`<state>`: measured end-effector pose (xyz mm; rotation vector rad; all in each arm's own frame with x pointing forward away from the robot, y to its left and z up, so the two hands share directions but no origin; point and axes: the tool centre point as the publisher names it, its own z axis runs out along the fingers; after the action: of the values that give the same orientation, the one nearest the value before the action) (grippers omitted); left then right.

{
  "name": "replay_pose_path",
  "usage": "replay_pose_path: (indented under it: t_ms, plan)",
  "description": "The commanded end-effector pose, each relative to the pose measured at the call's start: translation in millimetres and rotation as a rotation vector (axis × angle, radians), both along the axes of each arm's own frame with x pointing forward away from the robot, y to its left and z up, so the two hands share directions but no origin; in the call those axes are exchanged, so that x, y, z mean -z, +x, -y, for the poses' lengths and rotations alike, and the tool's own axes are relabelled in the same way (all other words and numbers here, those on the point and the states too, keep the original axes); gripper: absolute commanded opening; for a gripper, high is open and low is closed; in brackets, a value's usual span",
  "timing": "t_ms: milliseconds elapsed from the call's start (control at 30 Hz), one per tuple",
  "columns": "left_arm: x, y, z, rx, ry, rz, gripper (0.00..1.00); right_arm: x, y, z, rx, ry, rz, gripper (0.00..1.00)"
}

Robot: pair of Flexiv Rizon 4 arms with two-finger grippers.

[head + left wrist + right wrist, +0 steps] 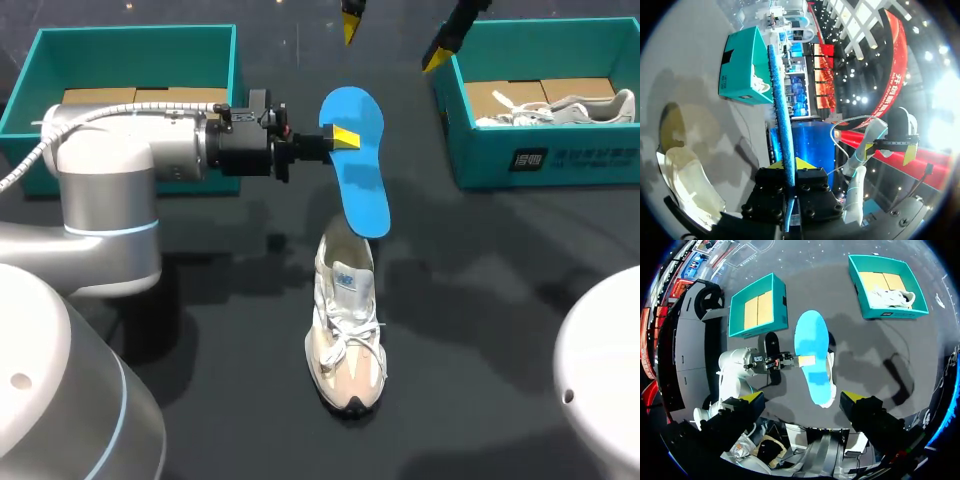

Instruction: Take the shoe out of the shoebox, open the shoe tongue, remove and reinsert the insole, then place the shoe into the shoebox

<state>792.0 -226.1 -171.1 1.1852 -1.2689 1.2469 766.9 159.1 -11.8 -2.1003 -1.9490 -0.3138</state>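
Surface: a dark table (500,300) with a dull sheen, crossed by soft shadows around the shoe.
Left gripper (343,138) (790,164): held out level above the middle of the table; its yellow tips are clamped on one long edge of the insole, one from each side.
Insole (358,165) (780,100) (812,347): blue, lifted clear of the table, broad end away from the robot, narrow end over the heel of the shoe; whether it touches the shoe cannot be told.
Shoe (348,330) (687,185): white with a beige toe, laced, set upright on its sole on the table between the two boxes, toe toward the robot.
Left shoebox (130,32) (780,305): teal, open, at the far left; only a cardboard floor is seen inside.
Right shoebox (580,165) (737,75) (890,315): teal, open, at the far right.
Second shoe (560,108) (892,296): white, laid inside the right shoebox.
Right gripper (394,40) (802,399): raised high over the table's far side; fingers spread wide, nothing held between them.
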Motion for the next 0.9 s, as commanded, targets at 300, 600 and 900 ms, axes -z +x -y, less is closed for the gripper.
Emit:
replay_pose_path:
  t_ms: [300,600,900]
  plan:
    - [1,0.1,2,-0.001,-0.001,0.001,0.0,1,2.5,-37,-0.043,-0.285,-0.011,1.0]
    - [1,0.1,2,-0.001,-0.001,0.001,0.0,6,-6.7,-53,-0.058,-0.225,-0.003,1.0]
    - [1,0.1,2,-0.001,-0.001,0.001,0.0,13,-4.6,-37,-0.112,-0.066,0.059,1.0]
